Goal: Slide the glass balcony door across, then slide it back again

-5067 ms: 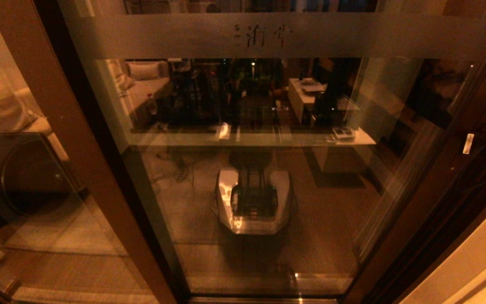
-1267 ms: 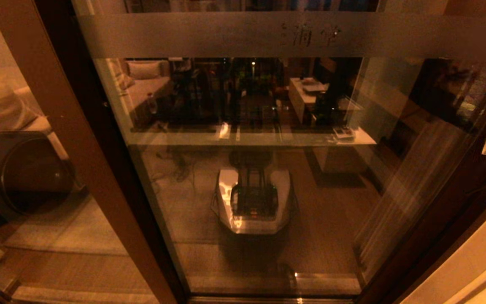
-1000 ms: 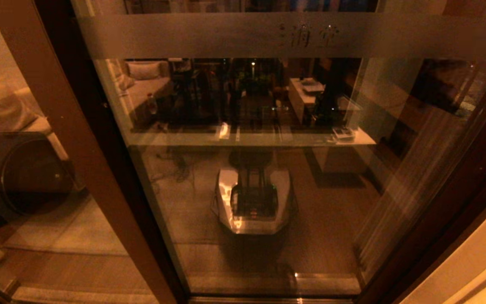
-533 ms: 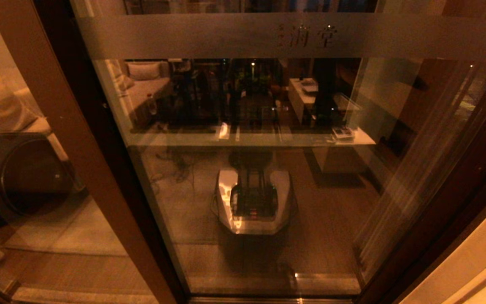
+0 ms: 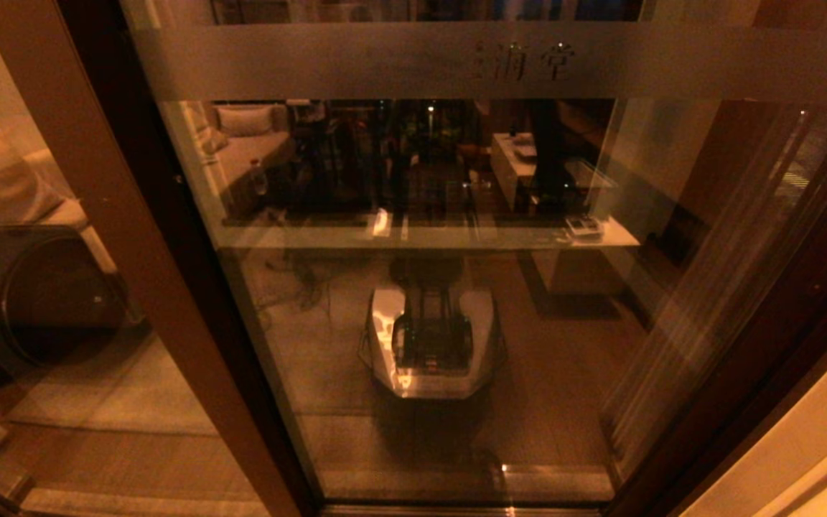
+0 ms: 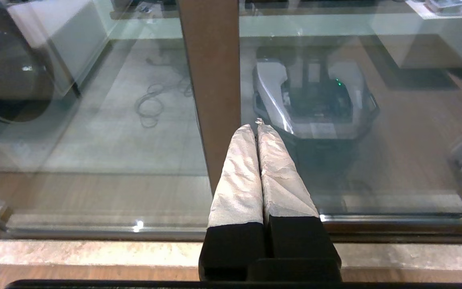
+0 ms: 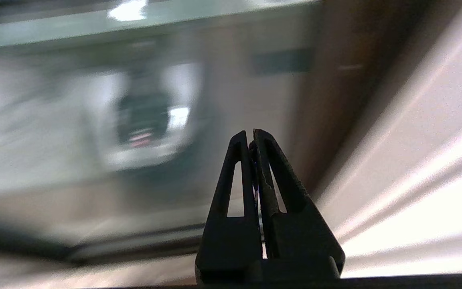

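The glass balcony door (image 5: 456,323) fills the head view, with its frosted band (image 5: 313,61) and faint characters (image 5: 525,61) across the top. Its dark right stile (image 5: 779,345) stands against the pale wall (image 5: 815,445). Neither arm shows in the head view. In the left wrist view my left gripper (image 6: 257,127) is shut and empty, its tips aimed at the glass beside a brown stile (image 6: 211,80). In the right wrist view my right gripper (image 7: 252,134) is shut and empty, off the door's brown frame (image 7: 335,100), which is blurred.
A narrower brown-framed glass panel (image 5: 97,215) stands to the left, with a round-fronted washing machine (image 5: 47,294) behind it. My own base is mirrored in the glass (image 5: 431,345). A white curtain hangs close beside the right gripper. A floor track (image 6: 94,233) runs below.
The door slid to the right, its characters shifting right, and has held still for the last second. My right arm drew away from the right stile and left the head view.
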Robot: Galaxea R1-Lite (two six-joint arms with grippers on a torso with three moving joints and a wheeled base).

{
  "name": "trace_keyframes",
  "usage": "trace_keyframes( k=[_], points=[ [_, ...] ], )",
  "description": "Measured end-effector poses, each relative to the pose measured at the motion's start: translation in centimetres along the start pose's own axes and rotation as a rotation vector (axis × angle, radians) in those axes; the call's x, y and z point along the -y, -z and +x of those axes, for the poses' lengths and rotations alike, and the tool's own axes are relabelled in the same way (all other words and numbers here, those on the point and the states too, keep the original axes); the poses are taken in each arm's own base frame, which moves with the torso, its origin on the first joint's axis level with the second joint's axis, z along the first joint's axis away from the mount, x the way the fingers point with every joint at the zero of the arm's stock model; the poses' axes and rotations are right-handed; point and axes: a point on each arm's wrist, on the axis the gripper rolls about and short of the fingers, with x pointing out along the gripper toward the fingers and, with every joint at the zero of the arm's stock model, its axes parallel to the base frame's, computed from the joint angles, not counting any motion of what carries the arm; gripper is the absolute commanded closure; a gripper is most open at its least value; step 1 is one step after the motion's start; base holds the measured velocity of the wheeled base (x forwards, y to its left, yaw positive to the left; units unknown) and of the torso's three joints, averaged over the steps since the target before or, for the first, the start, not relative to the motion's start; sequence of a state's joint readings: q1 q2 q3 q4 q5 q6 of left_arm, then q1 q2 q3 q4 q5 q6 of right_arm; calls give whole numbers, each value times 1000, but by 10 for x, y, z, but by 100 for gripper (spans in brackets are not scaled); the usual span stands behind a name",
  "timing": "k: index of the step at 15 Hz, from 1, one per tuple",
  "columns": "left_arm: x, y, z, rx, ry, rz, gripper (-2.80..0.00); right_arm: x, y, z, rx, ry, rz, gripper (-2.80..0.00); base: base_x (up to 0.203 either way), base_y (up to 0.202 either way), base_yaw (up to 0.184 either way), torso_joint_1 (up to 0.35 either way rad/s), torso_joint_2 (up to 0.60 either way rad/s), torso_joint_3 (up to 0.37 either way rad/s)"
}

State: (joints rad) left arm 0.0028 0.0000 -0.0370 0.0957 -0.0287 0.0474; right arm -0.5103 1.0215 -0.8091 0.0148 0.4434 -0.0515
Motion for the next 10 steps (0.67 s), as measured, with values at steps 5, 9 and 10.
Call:
trace_keyframes(
  k=[5, 9, 10],
  points=[
    [0, 0, 0, 0, 0, 0, 0, -44, 12, -77, 50, -357, 21, 0, 0, 0, 0, 0, 0, 0],
    [0, 0, 0, -1, 0, 0, 0, -72, 15, -149, 0, -697, 66, 0, 0, 0, 0, 0, 0, 0],
    [0, 0, 0, -1, 0, 0, 0, -73, 16, -168, -18, -757, 70, 0, 0, 0, 0, 0, 0, 0]
  ],
)
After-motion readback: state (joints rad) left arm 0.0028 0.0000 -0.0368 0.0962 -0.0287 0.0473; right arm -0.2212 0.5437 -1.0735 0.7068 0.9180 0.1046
